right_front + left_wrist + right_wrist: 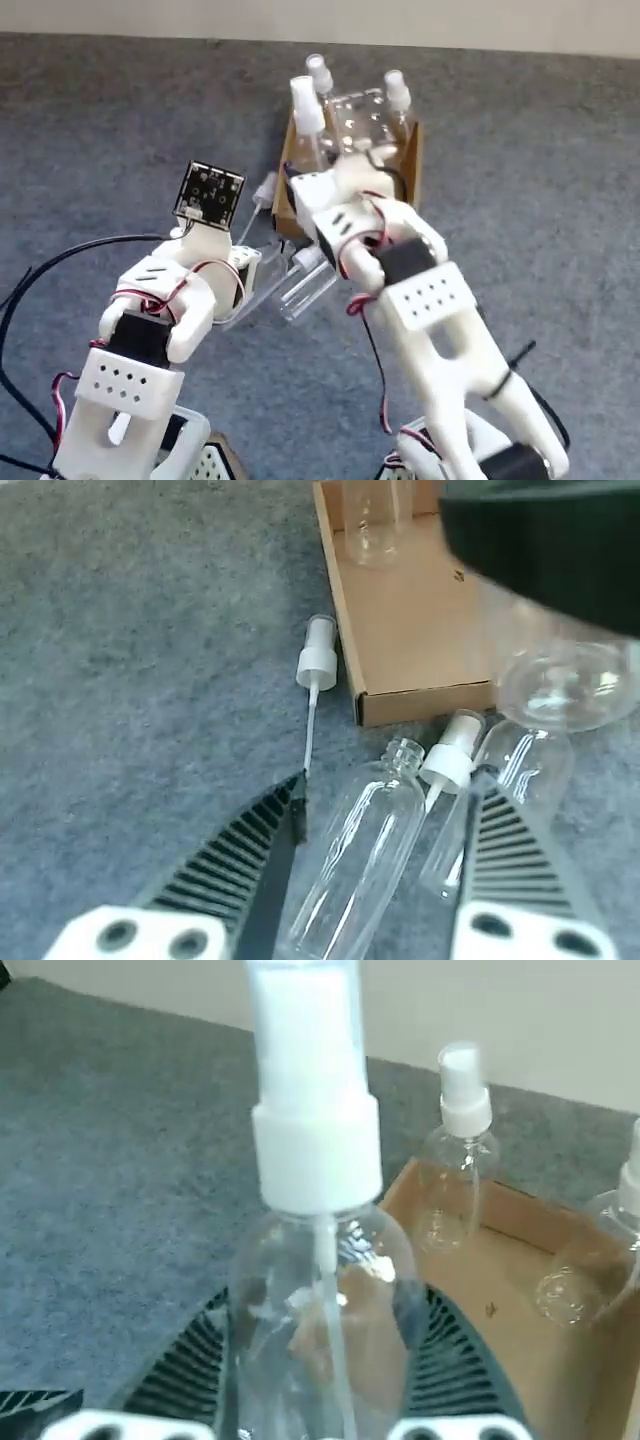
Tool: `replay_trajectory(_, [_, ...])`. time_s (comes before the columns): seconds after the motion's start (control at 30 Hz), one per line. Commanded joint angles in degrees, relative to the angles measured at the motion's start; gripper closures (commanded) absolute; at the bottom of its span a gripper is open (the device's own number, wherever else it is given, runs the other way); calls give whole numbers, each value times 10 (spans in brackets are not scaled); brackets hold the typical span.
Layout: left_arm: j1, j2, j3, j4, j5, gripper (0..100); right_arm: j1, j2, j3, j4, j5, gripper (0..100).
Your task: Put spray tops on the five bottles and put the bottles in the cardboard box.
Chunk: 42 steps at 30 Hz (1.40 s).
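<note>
My right gripper [318,1360] is shut on a clear bottle [315,1290] with a white spray top, held upright over the near left part of the cardboard box [408,165]. Two capped bottles [455,1180] stand inside the box [500,1260]. My left gripper [388,780] is open, low over the carpet. Between and by its fingers lie two uncapped bottles [365,860], with a spray top between them. A loose spray top [317,665] lies against the box's side wall [420,630].
Grey carpet covers the table all around. The right arm's body [420,290] reaches over the lying bottles [305,285] toward the box. Open carpet spreads to the left of the loose spray top [265,188] and to the right of the box.
</note>
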Motion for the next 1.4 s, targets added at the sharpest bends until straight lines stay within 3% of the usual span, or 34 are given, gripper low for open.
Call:
replay_trajectory(0.0, [-1, -7, -2, -18, 10, 764, -24, 24, -64, -13, -8, 976])
replay_trajectory(0.2, [38, -7, -1, -38, 10, 764, -35, 42, -118, 22, -43, 995])
replay_trajectory(0.43, [14, 0, 1, -98, 10, 764, -52, 30, -170, 150, -47, 995])
replay_trajectory(0.63, [-11, 0, 36, -153, 8, 764, -51, -56, -146, 155, -44, 995])
replay_trajectory(0.9, [-22, -6, 38, -145, 2, 768, -15, -66, -105, 152, -18, 995])
replay_trajectory(1.07, [-173, -1, 38, -144, -20, 768, 52, -10, -104, 43, -17, 995])
replay_trajectory(1.23, [-311, 0, 48, -177, -22, 768, 56, 98, -101, -131, -16, 995])
replay_trajectory(1.37, [-371, -3, 101, -178, -22, 766, 56, 184, -101, -261, -15, 995])
